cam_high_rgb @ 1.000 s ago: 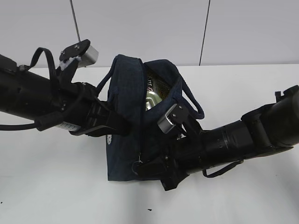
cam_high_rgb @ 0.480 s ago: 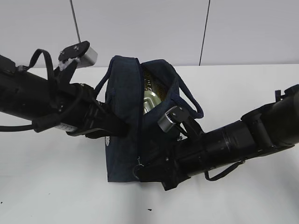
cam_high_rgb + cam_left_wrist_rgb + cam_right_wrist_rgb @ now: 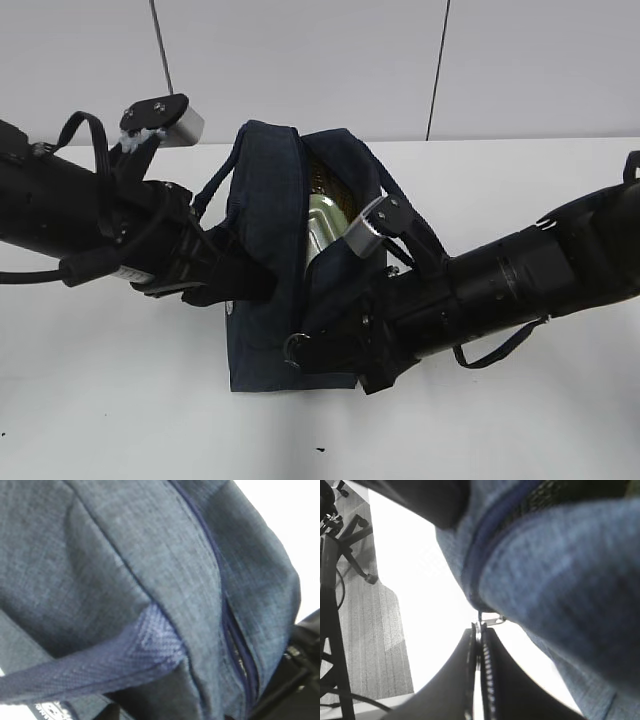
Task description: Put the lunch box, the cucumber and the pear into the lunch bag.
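Observation:
The navy lunch bag (image 3: 265,200) stands on the white table, its top partly open onto shiny foil lining (image 3: 325,215). My right gripper (image 3: 305,352) is at the bag's lower front end, shut on the zipper's silver ring pull (image 3: 490,620), which shows pinched between the closed fingers (image 3: 465,680). My left gripper (image 3: 243,285) presses against the bag's left side. Its wrist view is filled with bag fabric (image 3: 125,555), a handle strap (image 3: 100,665) and the zipper line (image 3: 230,630), and its jaws do not show clearly. The lunch box, cucumber and pear are out of view.
The table (image 3: 120,400) stretches to the front and both sides, with a grey wall behind. Both black arms flank the bag closely. Past the table's edge, the right wrist view shows floor and chair legs (image 3: 345,530).
My right arm has risen and is holding the ring pull. The left arm has shifted slightly left and down. The bag has barely moved.

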Robot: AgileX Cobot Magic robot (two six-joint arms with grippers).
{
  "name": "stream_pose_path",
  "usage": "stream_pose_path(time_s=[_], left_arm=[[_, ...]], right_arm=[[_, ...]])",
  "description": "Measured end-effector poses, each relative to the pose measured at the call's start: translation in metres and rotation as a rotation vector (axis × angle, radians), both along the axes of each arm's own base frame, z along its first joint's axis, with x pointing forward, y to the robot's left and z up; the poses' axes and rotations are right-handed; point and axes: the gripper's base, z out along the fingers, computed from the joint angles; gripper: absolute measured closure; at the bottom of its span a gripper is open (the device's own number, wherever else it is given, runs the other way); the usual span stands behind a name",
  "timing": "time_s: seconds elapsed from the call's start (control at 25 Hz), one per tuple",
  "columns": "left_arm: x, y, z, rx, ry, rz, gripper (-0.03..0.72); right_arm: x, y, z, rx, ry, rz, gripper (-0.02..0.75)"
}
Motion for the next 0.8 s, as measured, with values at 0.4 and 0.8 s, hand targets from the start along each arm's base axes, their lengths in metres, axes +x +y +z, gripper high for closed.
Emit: stream_pose_path(time_s=[0.4,0.8], left_arm=[[0.001,0.000,0.000,0.004,-0.006,0.004,0.188],[0.001,0.000,0.000,0.004,-0.005,0.003,0.179]], right_arm=[[-0.006,-0.003,0.023,-0.010,-0.028,-0.003,0.732],[-0.011,-0.008,0.054,-0.012,-0.134,-0.027,0.732]])
